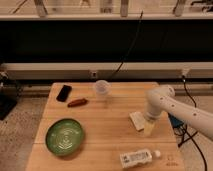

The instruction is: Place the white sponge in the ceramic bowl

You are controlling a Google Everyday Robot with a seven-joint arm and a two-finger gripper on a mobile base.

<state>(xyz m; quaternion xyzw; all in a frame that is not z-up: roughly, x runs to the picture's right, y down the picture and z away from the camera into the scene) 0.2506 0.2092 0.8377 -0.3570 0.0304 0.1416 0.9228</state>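
Wooden surface (110,125) carries the green ceramic bowl (64,136) at left, well apart from the white sponge (136,120), where the gripper (149,127) hangs just beside it.

gripper (148,128) at white sponge (137,120); bare tabletop (107,125) to ceramic bowl (65,136)

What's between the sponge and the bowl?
Nothing visible. The sponge lies right of centre with the gripper at its right edge; bare table runs left to the bowl. The bottle sits nearer the front edge, the cup further back.
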